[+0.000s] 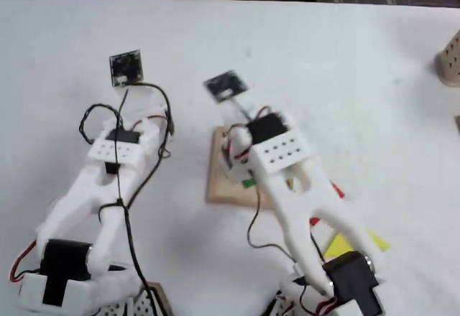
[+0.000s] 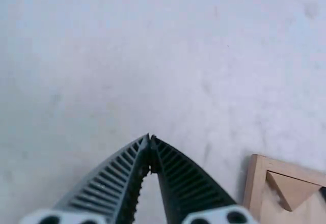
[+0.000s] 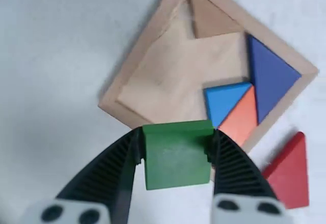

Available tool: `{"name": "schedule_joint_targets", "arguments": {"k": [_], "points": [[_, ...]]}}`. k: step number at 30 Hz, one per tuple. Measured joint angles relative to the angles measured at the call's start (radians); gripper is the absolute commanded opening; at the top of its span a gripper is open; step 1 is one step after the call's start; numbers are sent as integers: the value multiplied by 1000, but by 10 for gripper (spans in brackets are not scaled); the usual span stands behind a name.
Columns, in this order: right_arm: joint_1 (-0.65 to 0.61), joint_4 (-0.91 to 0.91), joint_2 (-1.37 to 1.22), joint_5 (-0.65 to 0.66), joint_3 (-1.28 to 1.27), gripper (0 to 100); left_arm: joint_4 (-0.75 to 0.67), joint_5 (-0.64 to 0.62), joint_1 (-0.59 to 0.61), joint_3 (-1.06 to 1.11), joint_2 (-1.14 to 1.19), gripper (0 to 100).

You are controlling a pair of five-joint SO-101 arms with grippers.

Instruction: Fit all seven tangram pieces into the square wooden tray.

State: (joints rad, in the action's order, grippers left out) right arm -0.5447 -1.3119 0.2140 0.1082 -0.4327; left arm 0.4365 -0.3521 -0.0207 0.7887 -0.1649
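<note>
Step in hand: placement of the fifth piece. The square wooden tray [image 3: 168,71] holds three triangles, tan [image 3: 211,18], dark blue [image 3: 270,76] and light blue [image 3: 224,102], and an orange [image 3: 243,119] parallelogram, the last three packed together along one side.

The green square [image 3: 177,158] is clamped between the jaws of the right gripper [image 3: 176,135], which are spread to the piece's width. It hangs over the tray's near rim.

Next move, by judgement: carry the square inward over the bare floor, turn it to match the free edges beside the light blue triangle, lower it and release.

The red triangle [image 3: 290,173] lies on the table [image 3: 51,56] just outside the tray. A yellow piece [image 1: 339,244], partly hidden by the arm, appears to lie near its base.

The left gripper [image 2: 150,142] is closed on nothing, over bare table beside a tray corner.
</note>
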Motion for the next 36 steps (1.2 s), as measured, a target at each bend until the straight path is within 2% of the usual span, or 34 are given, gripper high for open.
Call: {"name": "schedule_joint_targets", "arguments": {"k": [4,10,17,20,24,25,29,36], "points": [[-44,127,0,0,-84,132,0,0,0,0,0,24],[-41,167,0,-2,-91,255,0,0,0,0,0,24],[-41,166,9,-5,-92,242,0,0,0,0,0,24],[-18,115,17,-5,-74,183,0,0,0,0,0,24],[112,-40,43,-5,-8,26,0,0,0,0,0,24],[161,-63,58,-5,-2,13,0,0,0,0,0,24],[351,-87,86,3,-9,26,3,0,-35,3,0,24],[574,14,94,21,-193,26,43,0,-227,46,0,24]]}}
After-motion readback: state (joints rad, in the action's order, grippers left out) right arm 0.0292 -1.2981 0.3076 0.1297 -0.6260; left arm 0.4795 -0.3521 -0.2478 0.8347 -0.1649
